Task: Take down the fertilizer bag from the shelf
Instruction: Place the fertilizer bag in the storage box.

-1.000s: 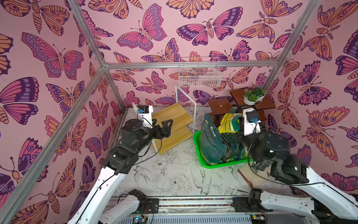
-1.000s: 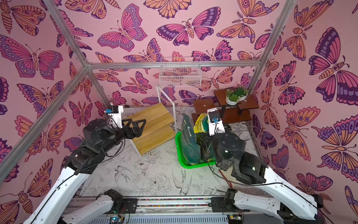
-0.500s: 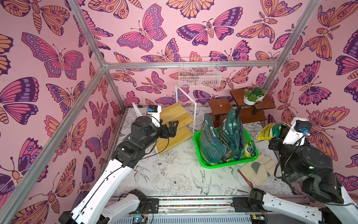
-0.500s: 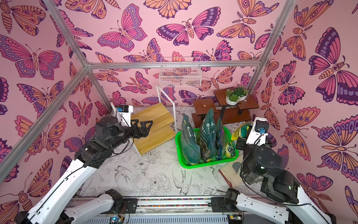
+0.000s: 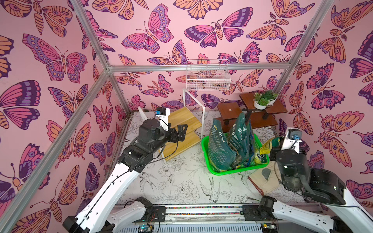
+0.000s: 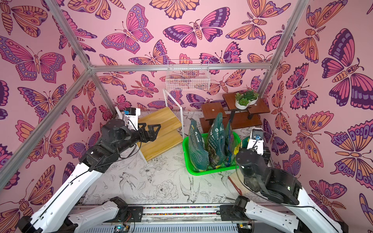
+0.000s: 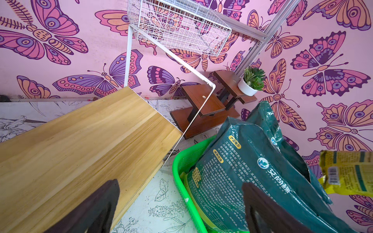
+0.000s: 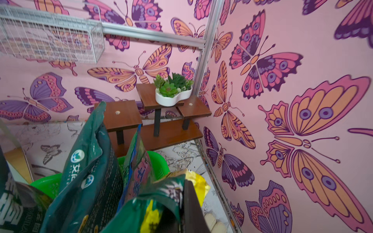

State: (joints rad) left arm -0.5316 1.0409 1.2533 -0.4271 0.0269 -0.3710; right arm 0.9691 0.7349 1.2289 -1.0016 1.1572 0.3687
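Jaws of the right gripper (image 8: 182, 203) pinched together on the crumpled top of the yellow-and-green fertilizer bag (image 5: 269, 144), held in the air just beside the right wall of the green basket (image 5: 222, 173); contact between bag and rim hard to judge, possibly touching. Inside that basket, dark green bags (image 5: 221, 149) standing upright and leaning on one another. On the table (image 5: 181, 187) below the right arm, a pale glove (image 5: 264, 178) lying flat. Further left, well apart from the bag, the left gripper (image 5: 178, 132) with jaws spread wide, holding nothing, hovering over the steps of the shelf (image 5: 182, 118), pale yellow boards in a white tube frame. Behind the basket, against the back wall, a dark brown plant stand (image 5: 230, 110) carrying a white succulent pot (image 5: 261, 105); above, a white wire basket (image 5: 207, 79) hung on the rail.
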